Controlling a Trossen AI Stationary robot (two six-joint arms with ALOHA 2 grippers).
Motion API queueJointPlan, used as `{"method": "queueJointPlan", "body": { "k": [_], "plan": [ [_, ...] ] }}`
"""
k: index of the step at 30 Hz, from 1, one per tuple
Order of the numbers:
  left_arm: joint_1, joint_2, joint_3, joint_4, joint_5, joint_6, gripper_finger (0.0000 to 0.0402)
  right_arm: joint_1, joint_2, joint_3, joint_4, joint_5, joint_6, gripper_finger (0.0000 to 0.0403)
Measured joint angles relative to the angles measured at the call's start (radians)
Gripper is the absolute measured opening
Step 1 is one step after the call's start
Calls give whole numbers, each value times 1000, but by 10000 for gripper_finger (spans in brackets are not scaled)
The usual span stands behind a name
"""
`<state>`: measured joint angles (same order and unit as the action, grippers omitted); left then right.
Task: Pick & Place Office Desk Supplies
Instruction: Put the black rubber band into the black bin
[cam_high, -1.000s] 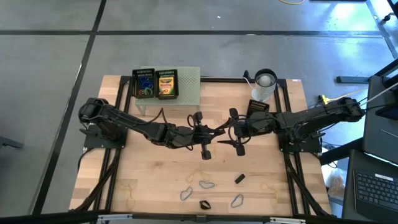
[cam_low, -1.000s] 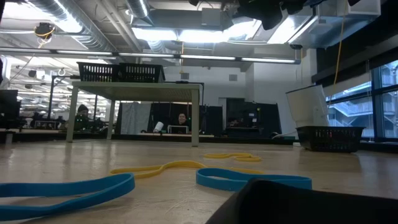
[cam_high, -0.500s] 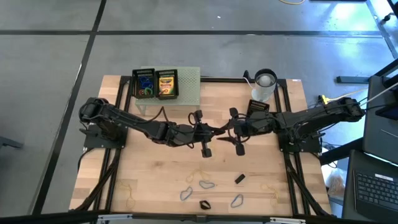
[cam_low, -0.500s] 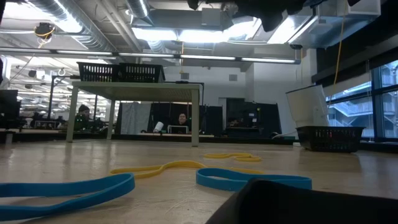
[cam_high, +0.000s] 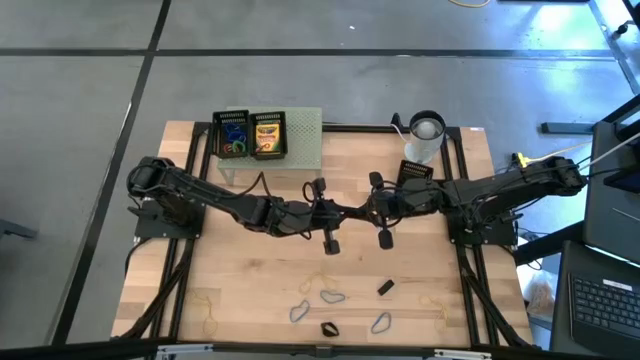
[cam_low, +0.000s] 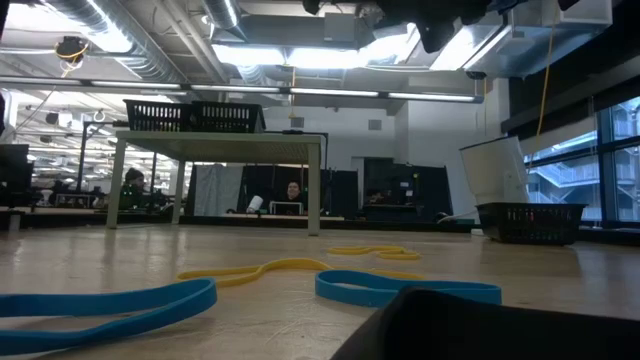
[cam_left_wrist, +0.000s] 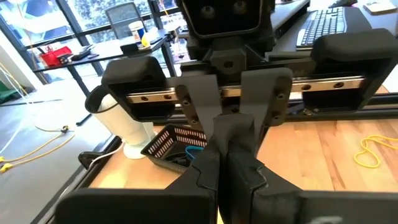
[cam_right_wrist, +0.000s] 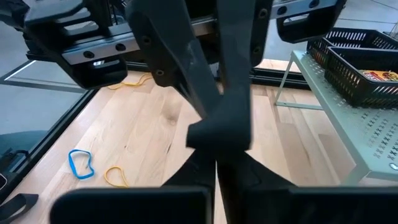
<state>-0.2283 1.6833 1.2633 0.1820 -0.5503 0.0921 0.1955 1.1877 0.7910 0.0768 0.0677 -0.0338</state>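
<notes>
Both grippers hang above the table's middle, tip to tip. My left gripper (cam_high: 347, 212) is shut and so is my right gripper (cam_high: 363, 211). No item shows between either pair of fingers. On the wood toward the near edge lie blue loops (cam_high: 331, 297), a small black clip (cam_high: 385, 288) and thin tan rubber bands (cam_high: 211, 312). A yellow crayon box (cam_high: 267, 135) and coloured loops (cam_high: 233, 137) sit in black baskets on the stand. The low view shows a blue loop (cam_low: 110, 303) and a yellow band (cam_low: 270, 268) flat on the table. My left gripper (cam_left_wrist: 227, 165) meets the right gripper's fingertips (cam_left_wrist: 233, 127) level, from the table's left; whether they touch, or pinch something thin, I cannot tell. My right gripper (cam_right_wrist: 216, 165) comes level from the table's right onto the left fingertips (cam_right_wrist: 217, 130); the same stays unclear.
A pale green perforated stand (cam_high: 303, 140) stands at the far left-centre. A white cup (cam_high: 425, 133) and a small black basket (cam_high: 414, 172) stand at the far right. Bare wood lies under both grippers.
My right gripper has shut its fingers, which stood wide apart a second ago, closing at the left gripper's tips. Both arms have stayed where they were.
</notes>
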Motion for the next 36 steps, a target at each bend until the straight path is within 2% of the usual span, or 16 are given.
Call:
{"method": "queueJointPlan", "body": {
  "k": [17,23,36],
  "plan": [
    [-7,0,0,-7,-9,40,16,1,0,0,-8,-7,0,2],
    [-7,0,0,-27,-11,60,53,1,0,0,-16,-8,0,1],
    [-7,-1,0,-58,-26,2,162,1,1,-1,-59,-8,26,0]
  ]
}}
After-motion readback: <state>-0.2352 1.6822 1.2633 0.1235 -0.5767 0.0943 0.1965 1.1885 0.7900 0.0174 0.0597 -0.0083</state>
